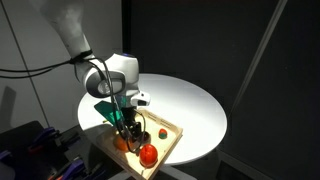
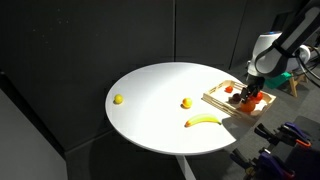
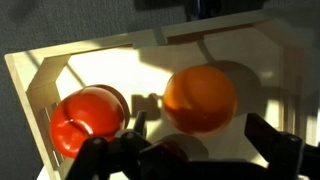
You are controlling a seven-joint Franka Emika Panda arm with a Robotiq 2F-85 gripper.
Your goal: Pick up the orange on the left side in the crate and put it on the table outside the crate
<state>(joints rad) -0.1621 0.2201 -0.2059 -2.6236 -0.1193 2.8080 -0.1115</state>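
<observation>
The orange (image 3: 200, 98) lies in the light wooden crate (image 3: 40, 75), right of a redder fruit (image 3: 85, 118). My gripper (image 3: 197, 132) is open, its two dark fingers low on either side of the orange's near side, not touching it as far as I can tell. In an exterior view the gripper (image 1: 130, 128) hangs down into the crate (image 1: 168, 130) at the near edge of the round white table (image 1: 190, 100), with the orange (image 1: 121, 143) beside it. In an exterior view the crate (image 2: 218, 97) sits at the table's (image 2: 160, 100) right edge under the gripper (image 2: 250, 93).
The red fruit (image 1: 148, 153) lies at the crate's near corner. A small yellow fruit, a small yellow-orange one and a banana (image 2: 203, 121) lie on the table outside the crate. Dark curtains surround the table.
</observation>
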